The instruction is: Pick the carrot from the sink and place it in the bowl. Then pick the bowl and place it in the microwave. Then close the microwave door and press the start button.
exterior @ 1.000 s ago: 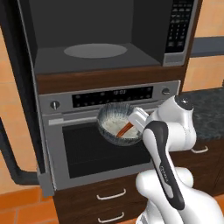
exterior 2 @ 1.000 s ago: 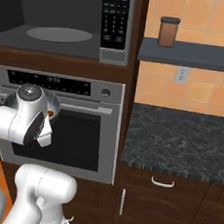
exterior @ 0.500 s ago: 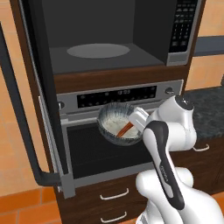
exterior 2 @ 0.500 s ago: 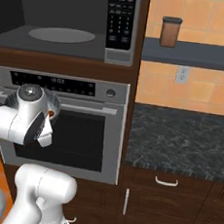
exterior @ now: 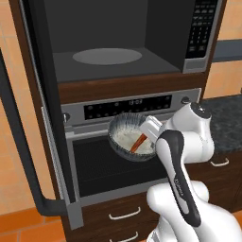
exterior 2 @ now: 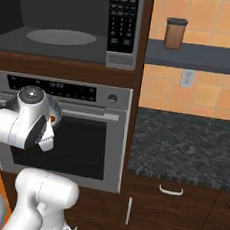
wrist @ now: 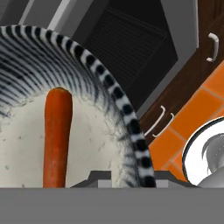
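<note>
While striped, the round bowl (exterior: 126, 137) cradles a smooth carrot (wrist: 57, 135)

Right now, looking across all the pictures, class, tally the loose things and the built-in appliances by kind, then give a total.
Carrot: 1
Bowl: 1
Brown canister on the shelf: 1
Microwave: 1
Wall oven: 1
Total: 5
</note>
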